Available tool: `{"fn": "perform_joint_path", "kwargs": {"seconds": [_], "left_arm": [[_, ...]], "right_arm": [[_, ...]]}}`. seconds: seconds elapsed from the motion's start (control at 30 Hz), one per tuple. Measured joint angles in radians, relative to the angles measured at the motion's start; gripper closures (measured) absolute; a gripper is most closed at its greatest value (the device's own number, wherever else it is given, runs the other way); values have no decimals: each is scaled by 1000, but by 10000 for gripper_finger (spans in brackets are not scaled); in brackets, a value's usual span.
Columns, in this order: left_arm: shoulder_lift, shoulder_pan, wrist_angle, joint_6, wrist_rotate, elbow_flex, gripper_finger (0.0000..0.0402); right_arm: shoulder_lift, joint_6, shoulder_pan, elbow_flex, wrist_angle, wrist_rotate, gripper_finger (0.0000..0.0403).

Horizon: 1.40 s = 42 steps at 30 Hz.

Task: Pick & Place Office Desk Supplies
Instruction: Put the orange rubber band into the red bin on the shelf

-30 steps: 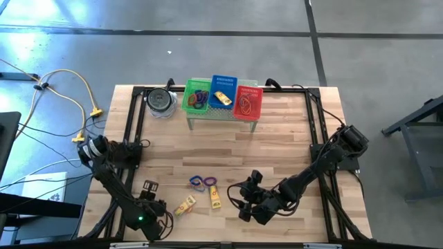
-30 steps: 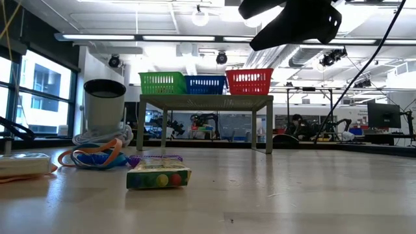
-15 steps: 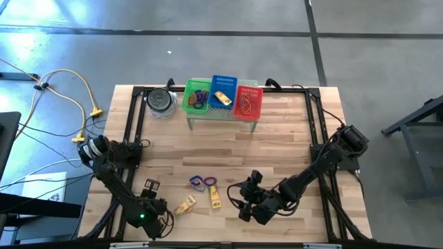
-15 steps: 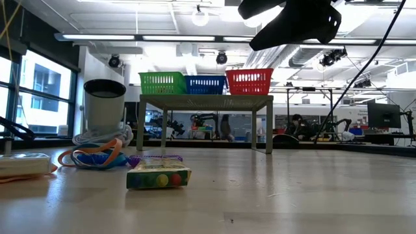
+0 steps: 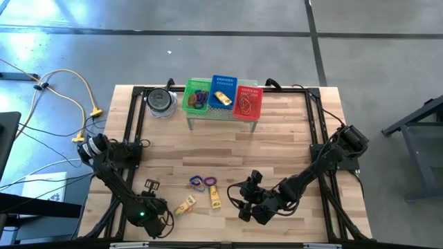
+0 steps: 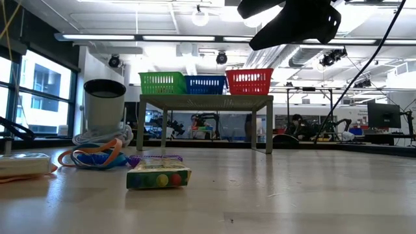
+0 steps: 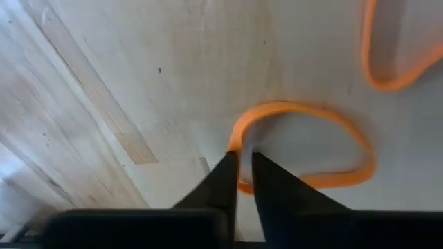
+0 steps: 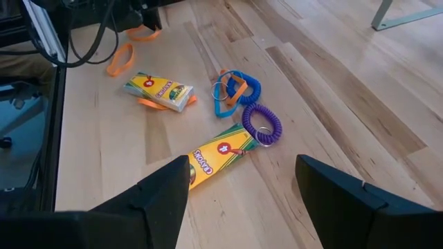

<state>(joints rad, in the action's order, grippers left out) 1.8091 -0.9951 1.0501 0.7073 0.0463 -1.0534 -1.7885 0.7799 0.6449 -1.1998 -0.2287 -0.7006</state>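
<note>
My left gripper (image 7: 243,158) is low over the table's near left part (image 5: 160,216), its fingers closed on a thin orange band loop (image 7: 304,149) that lies flat on the wood. A second orange band (image 7: 387,66) lies just beyond it. My right gripper (image 8: 242,169) is open and empty, raised near the table's near edge (image 5: 248,202). In front of it lie two yellow crayon boxes (image 8: 220,153) (image 8: 159,90), a purple coil loop (image 8: 262,125) and a blue coil loop (image 8: 239,86). My left gripper pinches the orange band's strand at one end of the loop (image 7: 237,138) between its two fingertips. The fingers come from above, pointing down. The rest of the loop lies slack on the table.
At the far side, green (image 5: 196,97), blue (image 5: 223,91) and red (image 5: 248,102) mesh baskets stand on a small green table, each with items inside. A round grey lidded tin (image 5: 160,101) stands left of them. Bare wood lies across the table's middle and right.
</note>
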Motion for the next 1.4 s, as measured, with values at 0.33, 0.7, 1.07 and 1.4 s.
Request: {"fn": "perform_joint_path", "kwargs": {"seconds": [0.33,0.7,1.07,1.4], "left_arm": [[-5,12,15,90,-48,1,401],[-37,21,39,136,-71,-14,401],[-39,32,67,124,-38,-50,401],[-39,32,77,129,-36,-53,401]], "right_arm": [[0,0,0,0,0,3,151],[0,0,0,0,1,4,151],[0,0,0,0,1,5,151],[0,0,0,0,1,5,151]]}}
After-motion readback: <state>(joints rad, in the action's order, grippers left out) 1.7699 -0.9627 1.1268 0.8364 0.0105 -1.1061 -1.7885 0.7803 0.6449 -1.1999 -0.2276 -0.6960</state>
